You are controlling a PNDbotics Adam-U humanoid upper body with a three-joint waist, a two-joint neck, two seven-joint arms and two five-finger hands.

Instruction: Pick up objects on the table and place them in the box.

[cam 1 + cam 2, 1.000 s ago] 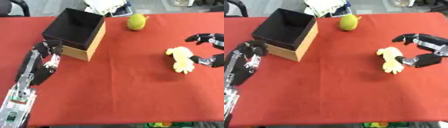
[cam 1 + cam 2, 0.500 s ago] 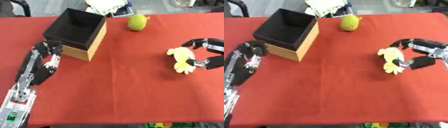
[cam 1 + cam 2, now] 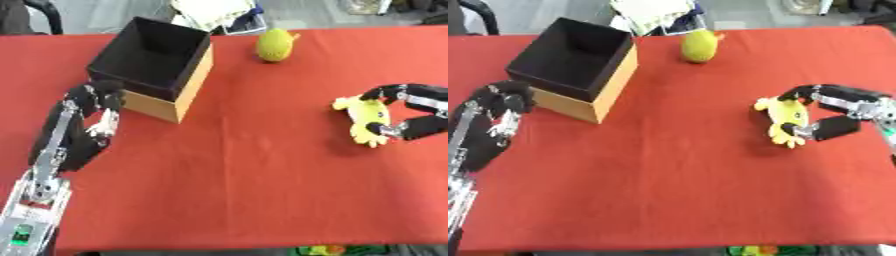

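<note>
Red cloth covers the desk [image 3: 245,190] from edge to edge. Toward the right side lies a yellow plush toy [image 3: 783,118], soft and lumpy, with small limbs sticking out at its lower end. The right robot hand [image 3: 833,112] reaches in from the right edge and is closed around it: black fingers [image 3: 802,92] arch over the toy's upper end, while the thumb [image 3: 822,130] presses in from below, so the toy sits pinched between them. The toy's underside seems to rest on the cloth, with a dark shadow just left of it; whether it is lifted at all cannot be told.

At the far left stands the box [image 3: 154,66], open at the top, black inside and along its rim, with tan cardboard sides. It sits turned at an angle, one corner pointing toward the near edge. Nothing can be made out within its dark interior.

The left robot hand [image 3: 94,97] is just beside the box's near left wall, its fingers curled in on themselves and holding nothing; whether it touches the box cannot be told. Its black and silver arm runs down to the lower left corner.

Near the far edge, to the right of the box and well apart from both hands, lies a yellow-green round fruit-like object [image 3: 275,44] with a small stub on one side. Beyond the desk, behind the box, some white and dark items [image 3: 219,15] are piled.
</note>
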